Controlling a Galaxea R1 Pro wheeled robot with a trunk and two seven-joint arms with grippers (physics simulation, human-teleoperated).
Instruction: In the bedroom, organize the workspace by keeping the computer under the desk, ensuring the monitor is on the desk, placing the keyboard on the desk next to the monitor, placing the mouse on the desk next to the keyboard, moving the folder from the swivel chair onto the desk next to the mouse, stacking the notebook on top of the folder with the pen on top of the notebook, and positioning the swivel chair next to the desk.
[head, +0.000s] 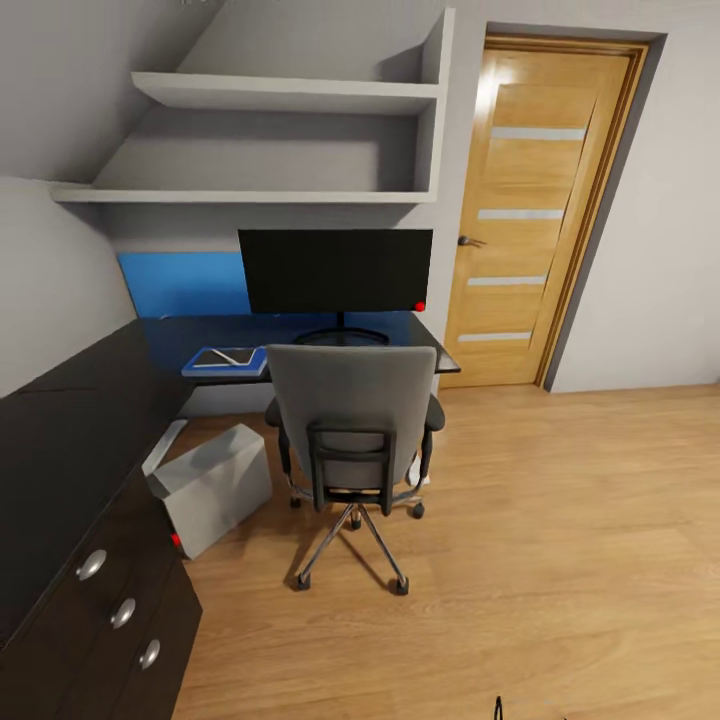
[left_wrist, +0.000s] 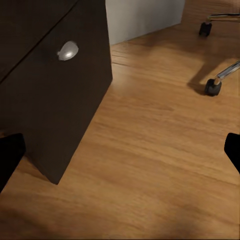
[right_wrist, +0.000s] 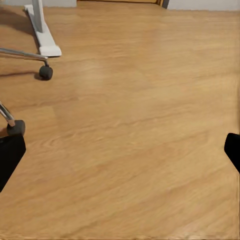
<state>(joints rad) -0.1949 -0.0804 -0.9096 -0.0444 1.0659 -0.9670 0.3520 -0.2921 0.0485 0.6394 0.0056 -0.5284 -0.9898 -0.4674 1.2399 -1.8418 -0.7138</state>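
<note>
The monitor (head: 335, 270) stands on the black desk (head: 70, 430) under the shelves. The swivel chair (head: 352, 415) sits in front of it, back toward me. A blue folder (head: 222, 364) lies on the desk left of the chair, with the grey notebook (head: 228, 356) on it and a thin white pen (head: 236, 357) across that. The grey computer (head: 215, 485) stands on the floor by the desk's inner corner. Keyboard and mouse are hidden. My left gripper (left_wrist: 120, 155) hangs open over the floor beside the drawer unit (left_wrist: 55, 100). My right gripper (right_wrist: 120, 155) is open over bare floor.
A wooden door (head: 535, 210) is shut at the back right. Chair castors (right_wrist: 46, 72) and the desk's white leg (right_wrist: 42, 27) lie ahead of the right gripper. A castor (left_wrist: 212, 87) and the drawer knob (left_wrist: 67, 50) are near the left gripper. Open wood floor stretches right.
</note>
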